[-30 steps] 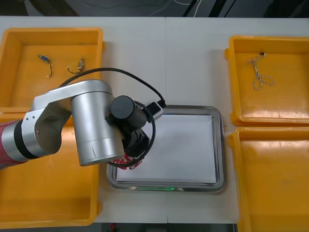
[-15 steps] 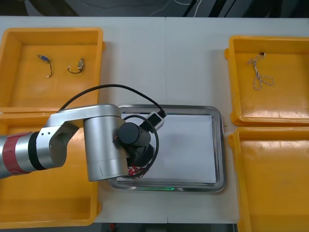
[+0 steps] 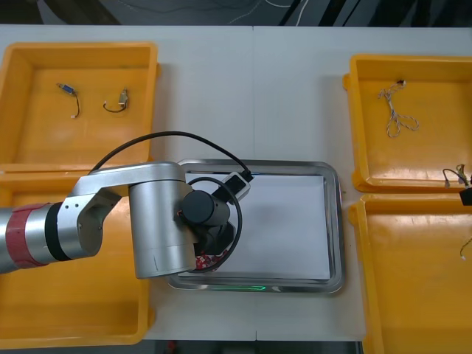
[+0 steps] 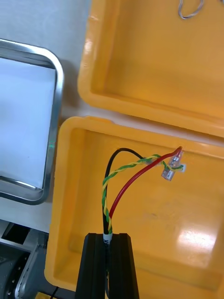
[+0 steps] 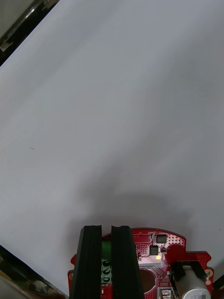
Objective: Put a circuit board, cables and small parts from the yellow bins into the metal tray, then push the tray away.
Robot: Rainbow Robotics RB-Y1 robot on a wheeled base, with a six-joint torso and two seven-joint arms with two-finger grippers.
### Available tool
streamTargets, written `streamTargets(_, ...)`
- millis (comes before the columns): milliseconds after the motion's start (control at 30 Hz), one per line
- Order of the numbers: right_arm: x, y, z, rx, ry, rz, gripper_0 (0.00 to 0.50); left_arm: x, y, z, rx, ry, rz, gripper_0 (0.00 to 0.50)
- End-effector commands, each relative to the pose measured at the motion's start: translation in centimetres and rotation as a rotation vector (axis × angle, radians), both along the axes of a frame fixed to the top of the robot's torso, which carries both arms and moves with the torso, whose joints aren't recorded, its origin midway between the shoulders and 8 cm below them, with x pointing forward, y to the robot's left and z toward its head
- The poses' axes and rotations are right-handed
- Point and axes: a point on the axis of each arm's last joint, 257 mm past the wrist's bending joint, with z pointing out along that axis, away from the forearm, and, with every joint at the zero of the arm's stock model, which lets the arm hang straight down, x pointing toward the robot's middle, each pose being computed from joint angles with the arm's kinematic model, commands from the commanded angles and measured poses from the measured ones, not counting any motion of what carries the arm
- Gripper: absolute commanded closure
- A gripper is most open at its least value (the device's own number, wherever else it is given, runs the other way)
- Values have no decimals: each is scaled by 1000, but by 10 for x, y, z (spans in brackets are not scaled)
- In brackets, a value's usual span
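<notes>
Here the left pincer (image 5: 106, 229) clamps the circuit board (image 5: 156, 254), right pincer (image 4: 109, 236) a cable (image 4: 107, 210).

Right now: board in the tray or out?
In, not released: circuit board over the tray's white floor, left gripper shut on it; touching, cannot tell. Right gripper holds a cable over a bin.

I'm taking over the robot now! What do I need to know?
Left gripper: shut on the round red circuit board, low over the near-left corner of the metal tray.
Right gripper: shut on the red, black and yellow-green cable, above the near right yellow bin.
Done: both grasped.
Remaining: release board, bring that cable, the twisted blue and white cable (far right yellow bin) and small metal parts (far left yellow bin), push tray away.
</notes>
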Motion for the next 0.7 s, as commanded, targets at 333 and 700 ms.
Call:
streamTargets(333,-15,43,-3,-152,-22,263,500,3,-19,13,-61,-21,21,106)
streamTargets(700,-16,66,-17,-247,-35,363,500,8,-16,24,-93,-9,53,0)
